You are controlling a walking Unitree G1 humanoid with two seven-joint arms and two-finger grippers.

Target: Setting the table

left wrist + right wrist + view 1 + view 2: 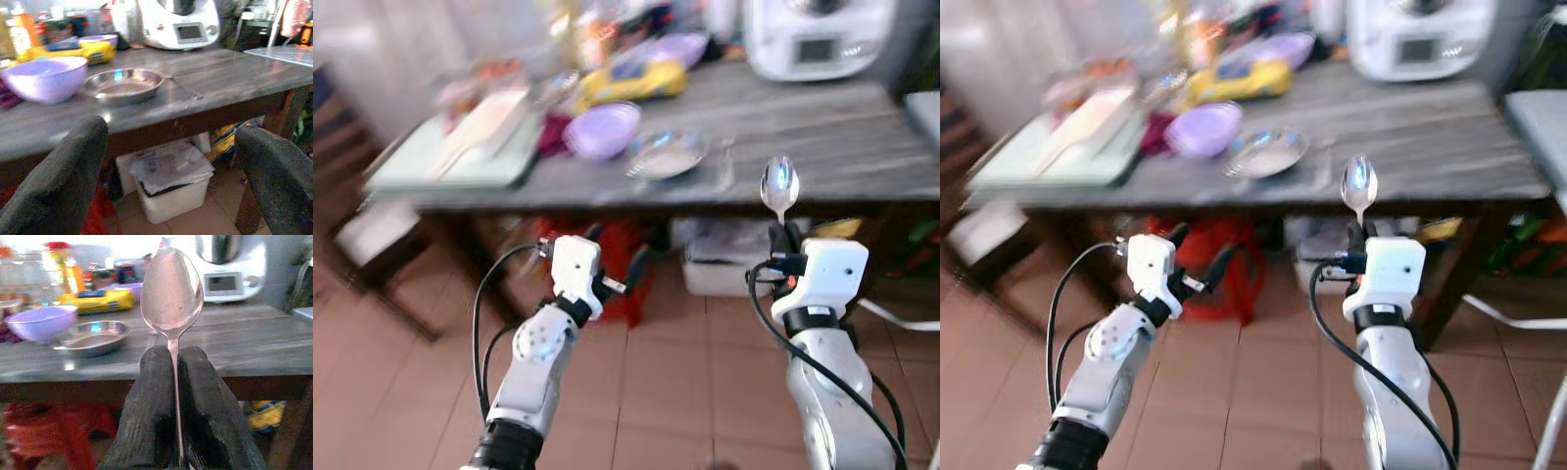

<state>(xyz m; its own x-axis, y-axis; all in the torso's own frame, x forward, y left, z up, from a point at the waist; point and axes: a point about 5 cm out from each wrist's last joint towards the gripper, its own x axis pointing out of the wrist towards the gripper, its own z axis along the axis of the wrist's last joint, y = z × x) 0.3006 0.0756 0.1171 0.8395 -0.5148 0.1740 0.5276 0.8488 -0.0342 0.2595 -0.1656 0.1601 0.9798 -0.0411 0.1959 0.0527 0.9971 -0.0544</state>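
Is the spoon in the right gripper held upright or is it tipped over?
Upright. The spoon stands with its bowl on top, its handle clamped between the shut jaws of the right gripper, before the table.

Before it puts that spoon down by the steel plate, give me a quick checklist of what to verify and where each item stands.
1. Spoon gripped: ok, the right gripper is shut on its handle, bowl pointing up.
2. Left gripper free: ok, fingers open, nothing between them.
3. Landing spot: ok, bare table to the right of the fork by the steel plate.
4. Height: ok, both grippers are above the table edge.
5. Reach: cannot tell, the head views are blurred.
6. Purple bowl clear of the path: ok, it sits left of the plate.
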